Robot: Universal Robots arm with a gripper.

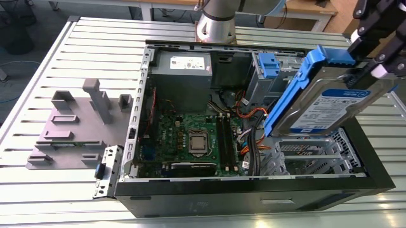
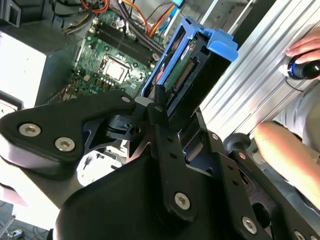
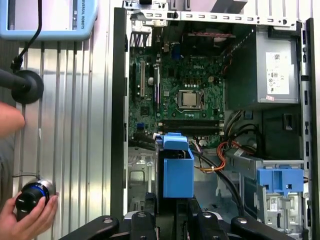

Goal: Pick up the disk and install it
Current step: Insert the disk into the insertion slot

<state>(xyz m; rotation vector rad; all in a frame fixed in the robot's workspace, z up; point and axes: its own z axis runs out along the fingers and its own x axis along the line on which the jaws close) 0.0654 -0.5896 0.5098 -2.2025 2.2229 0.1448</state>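
Fingers (image 2: 159, 102) of gripper (image 2: 177, 112) pinch disk (image 1: 330, 107); I see it tilted, aloft above cage (image 1: 311, 154) in case (image 1: 254, 194) corner; motherboard (image 1: 190, 137) beside cage.

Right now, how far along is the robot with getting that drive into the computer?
Done: the disk is picked up, off the table. In hand: the tool holds it tilted above the open computer case, over the empty metal drive cage. Left: it is not yet seated in that cage.
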